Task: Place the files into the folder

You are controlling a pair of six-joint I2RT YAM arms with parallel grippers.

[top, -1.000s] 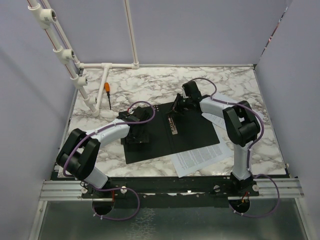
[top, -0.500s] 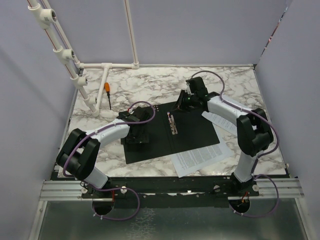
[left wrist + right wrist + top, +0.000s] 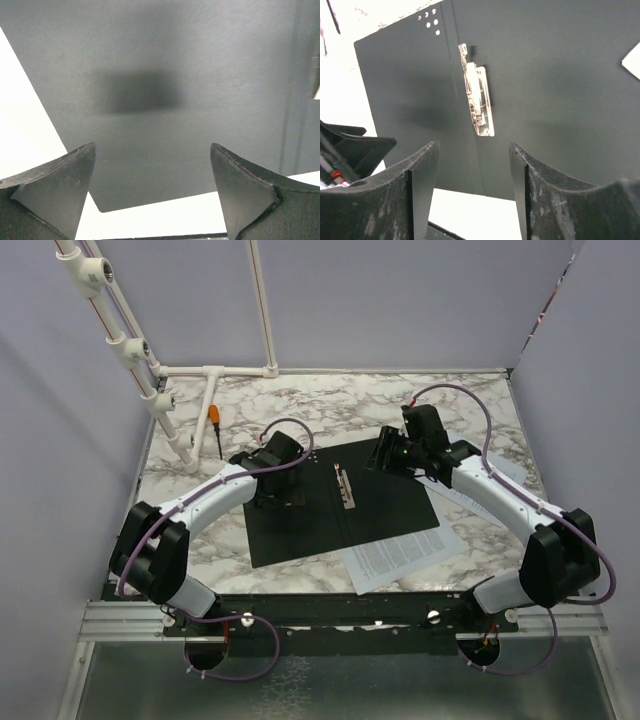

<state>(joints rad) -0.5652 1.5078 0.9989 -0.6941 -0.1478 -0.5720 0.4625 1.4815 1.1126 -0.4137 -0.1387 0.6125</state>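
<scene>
The folder [image 3: 385,508] lies open on the marble table, black inside up, with its metal spine clip [image 3: 343,486] flat along the middle. The files are white printed sheets: one [image 3: 400,552] sticks out from under the folder's front right corner, another [image 3: 462,492] shows under my right arm. My left gripper [image 3: 280,496] hovers open over the left flap [image 3: 175,75], its jaws [image 3: 152,187] holding nothing. My right gripper [image 3: 380,458] is over the folder's far right part, open [image 3: 472,192] and empty, with the clip [image 3: 479,105] ahead of it.
An orange-handled screwdriver [image 3: 215,426] lies at the back left beside a white pipe frame [image 3: 212,372]. Grey walls close in the table on three sides. My left gripper's body [image 3: 350,150] shows at the left of the right wrist view.
My right gripper has let go of the spine clip, opened and drawn back to the right. My left gripper has shifted farther back over the left flap.
</scene>
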